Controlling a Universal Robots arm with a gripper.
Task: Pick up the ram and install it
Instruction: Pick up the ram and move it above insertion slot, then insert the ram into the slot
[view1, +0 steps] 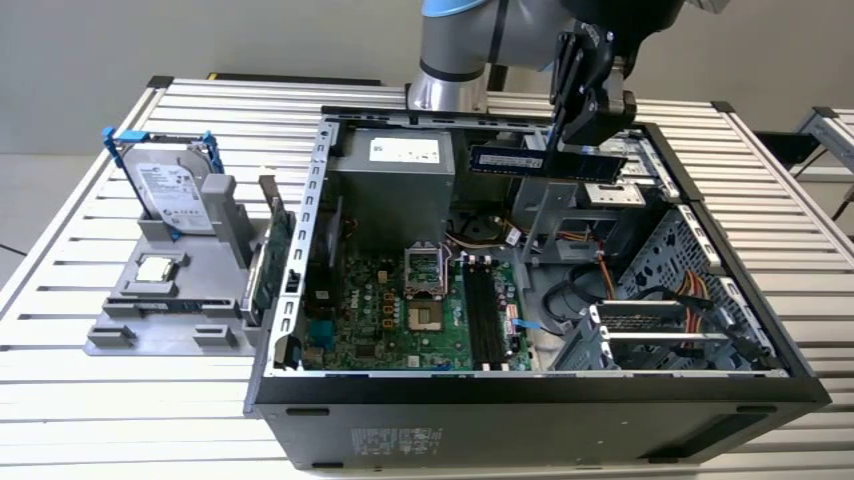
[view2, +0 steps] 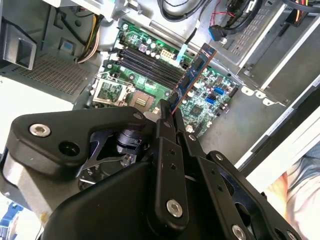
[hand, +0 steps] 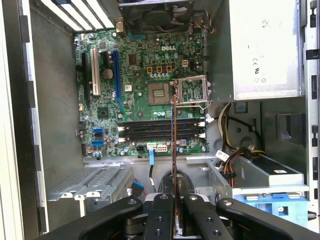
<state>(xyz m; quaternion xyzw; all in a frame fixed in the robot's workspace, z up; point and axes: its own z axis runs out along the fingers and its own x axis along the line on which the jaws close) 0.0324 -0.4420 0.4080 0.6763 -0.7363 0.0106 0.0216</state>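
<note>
Gripper pinching ram, holding it level in upper centre of exterior view, above open computer case, well apart from memory slots; stick lying crosswise to slots, so likely needing wrist turning, steady vertical lowering, no tilting

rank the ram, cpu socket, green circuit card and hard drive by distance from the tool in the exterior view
1. ram: clamped in the tool, above the case.
2. CPU socket: below, on the motherboard.
3. green circuit card: standing outside the case, toward the exterior view's left.
4. hard drive: upright, farthest that way.
</note>
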